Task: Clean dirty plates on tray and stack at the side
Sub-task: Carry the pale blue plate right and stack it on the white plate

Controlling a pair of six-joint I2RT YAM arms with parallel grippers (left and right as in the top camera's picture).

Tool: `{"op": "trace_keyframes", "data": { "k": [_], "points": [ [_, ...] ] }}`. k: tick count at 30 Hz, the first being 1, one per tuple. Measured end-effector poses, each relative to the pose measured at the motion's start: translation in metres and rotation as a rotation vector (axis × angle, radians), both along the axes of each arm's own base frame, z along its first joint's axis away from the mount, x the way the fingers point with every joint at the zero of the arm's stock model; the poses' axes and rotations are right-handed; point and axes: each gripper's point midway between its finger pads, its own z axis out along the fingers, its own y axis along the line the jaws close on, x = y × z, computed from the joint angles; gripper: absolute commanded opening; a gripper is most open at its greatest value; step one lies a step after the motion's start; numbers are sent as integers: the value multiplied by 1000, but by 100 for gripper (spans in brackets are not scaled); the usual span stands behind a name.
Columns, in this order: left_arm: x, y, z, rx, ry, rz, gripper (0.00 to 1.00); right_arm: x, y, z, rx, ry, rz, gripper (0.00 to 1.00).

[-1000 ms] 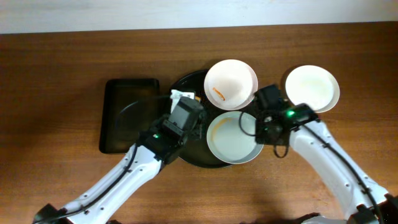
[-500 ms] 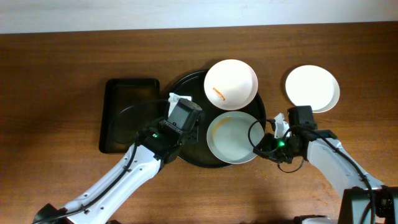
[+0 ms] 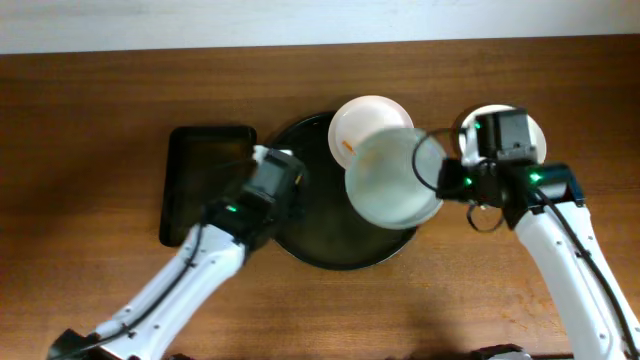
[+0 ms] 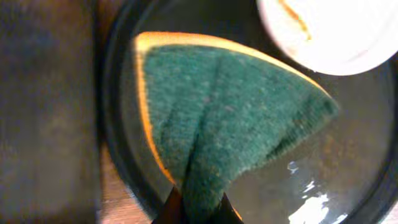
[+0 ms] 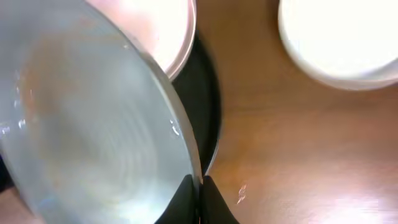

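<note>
Right gripper (image 5: pixel 199 186) is pinched on the rim of the round pale-grey plate (image 3: pixel 392 180), held lifted over the large round black tray (image 3: pixel 310 240) and overlapping the white plate with an orange smear (image 3: pixel 360 122). With only a thin edge grip on a wet-looking surface, the plate may pivot or slip onto the smeared plate below. Left gripper (image 4: pixel 196 208), closed on the green-and-yellow sponge (image 4: pixel 230 112) above the tray's left side, could lever the plate free if it scrubs hard.
</note>
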Motion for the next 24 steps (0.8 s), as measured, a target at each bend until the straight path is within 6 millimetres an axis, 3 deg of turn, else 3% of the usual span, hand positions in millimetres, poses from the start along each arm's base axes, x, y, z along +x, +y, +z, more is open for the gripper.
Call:
{"op": "trace_keyframes", "data": {
  "k": [2,6,9,12,15,18,21,23,24],
  "points": [
    [5,19,-2,-111,68,38,0,9,18,28,-158,-116,32,4],
    [15,57,17,-439,117,34,0,4,42,39,-467,-225,47,4],
    [19,87,45,-687,80,42,0,5,71,36,-789,-328,64,4],
    [21,115,60,-792,36,79,0,4,102,30,-1057,-426,109,4],
    [19,116,65,-830,34,71,0,6,112,23,-1186,-463,118,4],
    [18,115,67,-841,35,64,0,13,102,27,-1208,-474,64,4],
    [16,114,66,-846,45,67,1,24,71,36,-1112,-404,-9,4],
    [14,113,64,-851,63,75,6,43,23,49,-886,-309,-125,4],
    [11,112,63,-853,76,79,5,52,-14,52,-764,-252,-206,4]
  ]
}}
